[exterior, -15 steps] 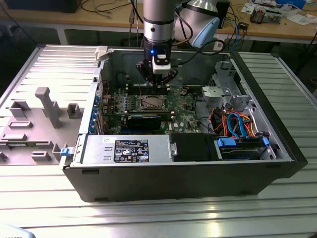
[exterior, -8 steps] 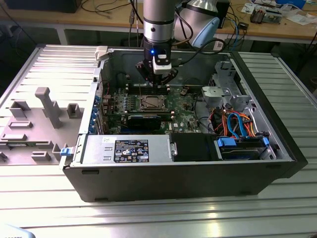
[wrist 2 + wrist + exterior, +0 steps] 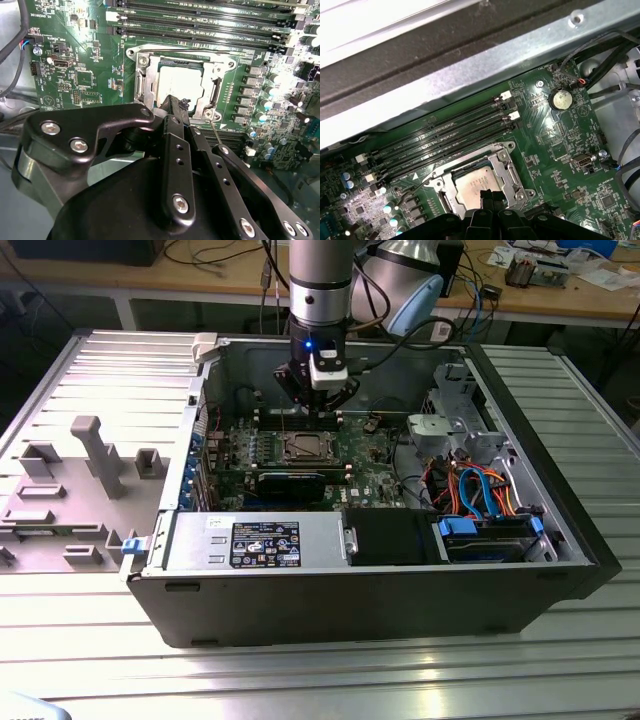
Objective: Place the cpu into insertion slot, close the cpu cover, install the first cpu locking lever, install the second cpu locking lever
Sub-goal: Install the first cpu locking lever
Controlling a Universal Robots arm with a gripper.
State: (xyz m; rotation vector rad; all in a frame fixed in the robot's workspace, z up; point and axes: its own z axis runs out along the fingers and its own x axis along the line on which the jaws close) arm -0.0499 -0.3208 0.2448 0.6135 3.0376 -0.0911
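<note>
Grey steel case (image 3: 400, 590) lay open, baring the green motherboard (image 3: 90, 85).
The gripper (image 3: 173, 103), fingers (image 3: 172, 150) pressed together and empty, hung at the cpu cover (image 3: 145, 82), which was folded down over the cpu (image 3: 182, 80) seated in the insertion slot (image 3: 216, 91); it seemed poised for pressing rather than gripping.

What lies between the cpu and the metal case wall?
In the first wrist view, the socket's metal rim, then long memory slots, lie between the cpu and the case wall.
</note>
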